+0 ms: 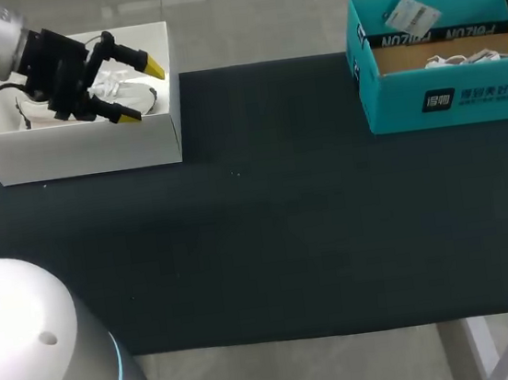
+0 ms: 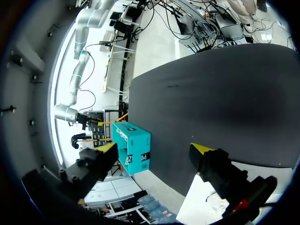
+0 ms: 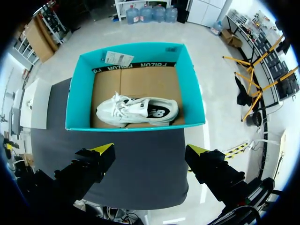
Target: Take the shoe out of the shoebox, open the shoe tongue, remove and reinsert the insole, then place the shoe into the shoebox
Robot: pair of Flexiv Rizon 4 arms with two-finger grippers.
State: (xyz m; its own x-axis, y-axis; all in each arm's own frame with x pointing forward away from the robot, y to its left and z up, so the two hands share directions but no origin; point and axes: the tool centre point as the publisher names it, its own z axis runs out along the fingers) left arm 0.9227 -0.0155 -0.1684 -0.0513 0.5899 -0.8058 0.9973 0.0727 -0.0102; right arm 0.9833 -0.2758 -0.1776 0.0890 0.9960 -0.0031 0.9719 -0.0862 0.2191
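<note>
A white sneaker (image 3: 137, 110) stands upright on the cardboard floor of the teal shoebox (image 3: 79, 89); from the head view only its laces (image 1: 465, 59) show over the teal shoebox's (image 1: 465, 94) front wall. My right gripper (image 3: 150, 150) hangs open above the mat, just outside that box's near wall, holding nothing. A second white shoe (image 1: 29, 110) sits in a white box (image 1: 82, 148) at the far left. My left gripper (image 1: 142, 93) hovers open over that white box, empty; in its own view the left gripper (image 2: 154, 148) faces the mat.
A black mat (image 1: 258, 226) covers the table between the two boxes. A white tag card (image 3: 118, 58) leans on the teal box's far wall. The white box's corner (image 2: 206, 206) shows under my left gripper, and the teal box (image 2: 133, 147) lies far ahead of it.
</note>
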